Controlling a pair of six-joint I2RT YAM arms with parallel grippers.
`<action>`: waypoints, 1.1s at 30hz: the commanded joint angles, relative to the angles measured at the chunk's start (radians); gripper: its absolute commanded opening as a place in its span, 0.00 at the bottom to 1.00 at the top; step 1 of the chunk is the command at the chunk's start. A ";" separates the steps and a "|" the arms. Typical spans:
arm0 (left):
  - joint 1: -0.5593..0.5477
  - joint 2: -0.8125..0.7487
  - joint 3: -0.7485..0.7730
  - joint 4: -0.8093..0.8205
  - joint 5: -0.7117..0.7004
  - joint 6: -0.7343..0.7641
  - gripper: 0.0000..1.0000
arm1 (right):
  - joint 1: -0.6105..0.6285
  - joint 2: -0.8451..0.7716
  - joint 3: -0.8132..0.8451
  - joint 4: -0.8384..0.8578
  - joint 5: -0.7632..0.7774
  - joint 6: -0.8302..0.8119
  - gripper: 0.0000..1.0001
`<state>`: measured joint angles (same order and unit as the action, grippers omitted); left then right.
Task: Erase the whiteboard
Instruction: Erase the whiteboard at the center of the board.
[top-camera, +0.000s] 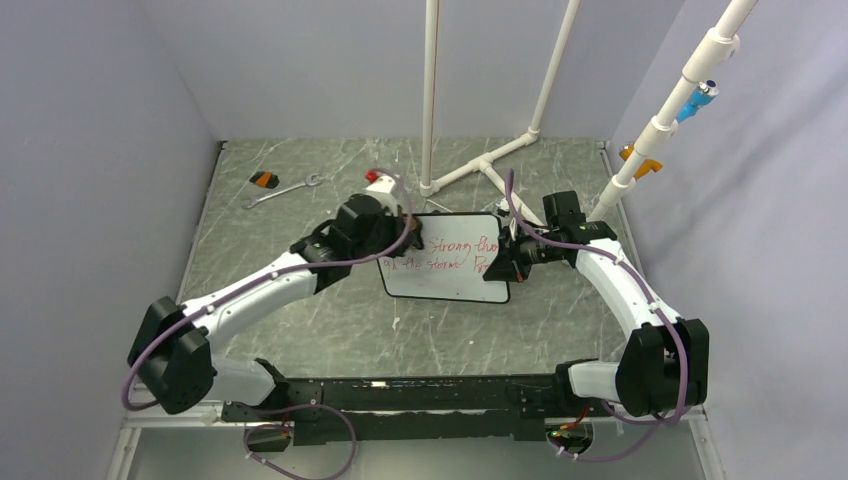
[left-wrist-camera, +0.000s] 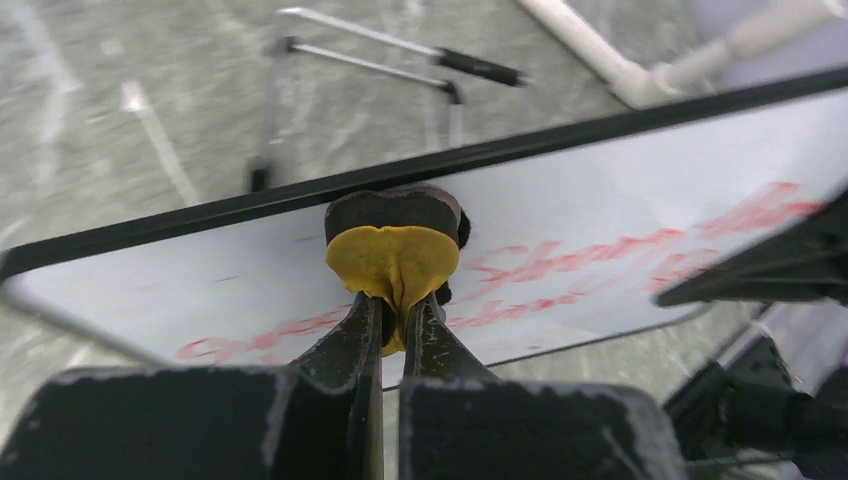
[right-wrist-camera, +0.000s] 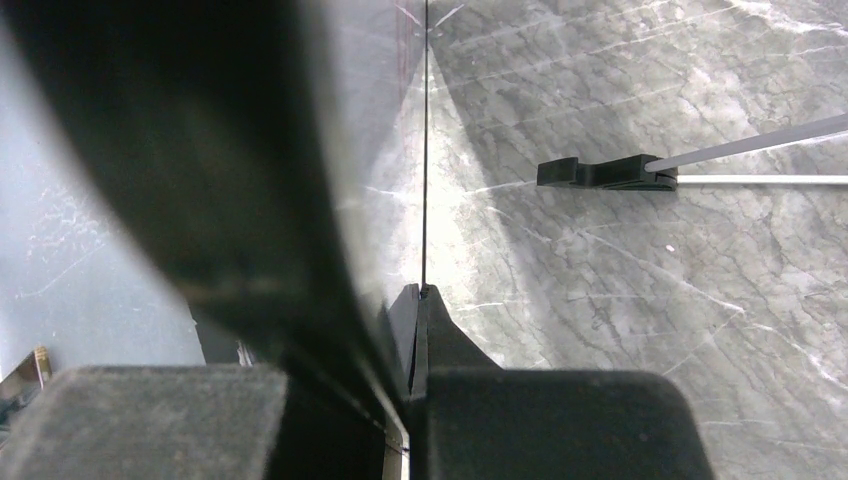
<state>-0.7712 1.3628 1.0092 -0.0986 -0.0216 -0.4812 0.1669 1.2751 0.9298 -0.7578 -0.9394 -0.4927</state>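
Okay, from the top camera I see the whiteboard (top-camera: 447, 257) on the grey marbled table (top-camera: 300, 330). Its face is tilted up toward the lens and two lines of red writing (top-camera: 455, 255) run across it. My left gripper (top-camera: 410, 238) sits at the board's left end and my right gripper (top-camera: 500, 255) at its right end, so the board lies between them. A white pipe frame (top-camera: 430, 100) has its foot just behind the board. A wrench (top-camera: 283, 190) and a small orange-and-black object (top-camera: 264, 179) lie well off to the board's far left.

On the left wrist camera, the left gripper (left-wrist-camera: 393, 315) has its jaws pinched tight on a yellow-and-black eraser (left-wrist-camera: 395, 245). The eraser's dark pad presses against the whiteboard (left-wrist-camera: 600, 190) close under the top frame edge. Red writing (left-wrist-camera: 600, 255) runs to the right of the eraser, with a fainter smear low to its left. The wire stand (left-wrist-camera: 380, 60) shows on the table behind the board.

On the right wrist camera, the whiteboard (right-wrist-camera: 424, 200) is edge-on, a thin dark line running straight up from my fingers. The right gripper (right-wrist-camera: 418, 300) is fully closed, clamped onto that edge. One black stand foot (right-wrist-camera: 605, 172) rests on the table to the right of the board.
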 joint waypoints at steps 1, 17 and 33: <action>0.145 -0.081 -0.108 0.008 -0.065 0.015 0.00 | 0.014 -0.025 0.006 -0.008 -0.016 -0.067 0.00; 0.187 -0.170 -0.249 0.218 0.213 0.082 0.00 | 0.012 -0.011 0.006 -0.003 -0.011 -0.062 0.00; 0.208 -0.432 -0.445 0.288 0.187 0.062 0.00 | 0.009 -0.022 0.001 0.018 -0.009 -0.037 0.00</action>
<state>-0.5777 0.9752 0.6006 0.1326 0.1684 -0.4229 0.1734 1.2751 0.9298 -0.7586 -0.9421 -0.5129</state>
